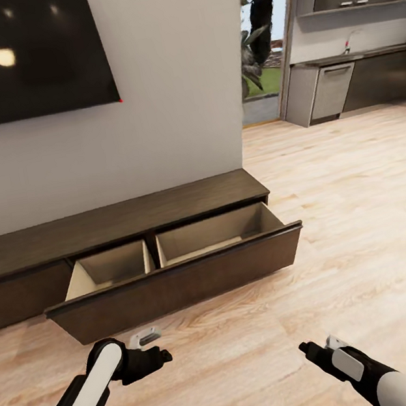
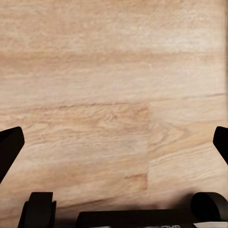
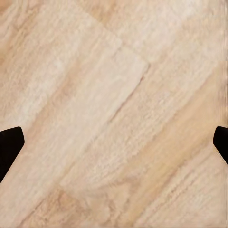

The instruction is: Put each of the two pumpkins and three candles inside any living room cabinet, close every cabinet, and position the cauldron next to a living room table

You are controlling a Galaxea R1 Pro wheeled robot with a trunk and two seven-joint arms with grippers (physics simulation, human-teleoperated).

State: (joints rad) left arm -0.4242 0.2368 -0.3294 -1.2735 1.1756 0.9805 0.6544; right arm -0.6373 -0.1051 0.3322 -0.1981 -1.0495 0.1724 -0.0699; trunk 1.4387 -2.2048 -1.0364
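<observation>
Long, low dark brown cabinet (image 1: 120,220) seen below the TV (image 1: 20,55), drawer (image 1: 176,280) pulled out, tan compartments apparently empty, interior partly hidden by its front, left gripper (image 2: 114,142) and right gripper (image 3: 114,142) fingers spread apart over plank floor (image 1: 361,203).

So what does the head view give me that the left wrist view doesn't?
Head view alone: the cabinet with its drawer pulled open, both tan compartments bare, the TV above, and the kitchen beyond. Left wrist view alone: a close look between the left gripper fingertips, spread wide with nothing between them. Shared: the plank floor.
</observation>
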